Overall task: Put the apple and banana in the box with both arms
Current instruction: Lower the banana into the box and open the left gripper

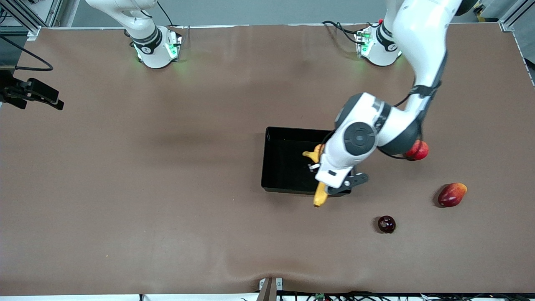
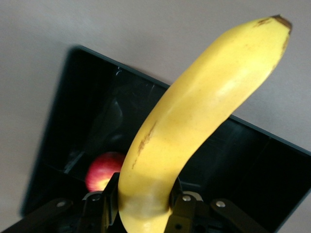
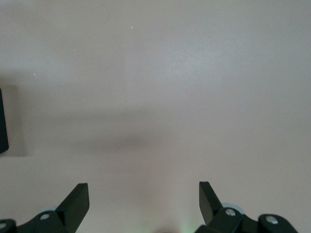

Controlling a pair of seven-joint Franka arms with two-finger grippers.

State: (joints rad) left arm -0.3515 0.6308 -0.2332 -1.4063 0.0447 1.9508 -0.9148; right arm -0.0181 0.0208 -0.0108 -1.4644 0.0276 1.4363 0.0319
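Observation:
My left gripper [image 1: 325, 184] is shut on the yellow banana [image 1: 320, 195] and holds it in the air over the black box [image 1: 282, 161], at the wall nearer the front camera. In the left wrist view the fingers [image 2: 109, 194] clamp the banana [image 2: 194, 121] near one end, and the left gripper [image 2: 143, 201] is above the box [image 2: 73, 107]. The red and yellow apple [image 2: 103, 170] lies in the box; in the front view the left arm hides most of it. My right gripper [image 3: 144, 204] is open and empty over bare table, and is at the left edge of the front view.
A red pomegranate [image 1: 419, 150], a red-yellow oval fruit [image 1: 452, 195] and a dark purple round fruit [image 1: 386, 224] lie on the brown table toward the left arm's end. My black right gripper is in the air at the table's edge, at the right arm's end.

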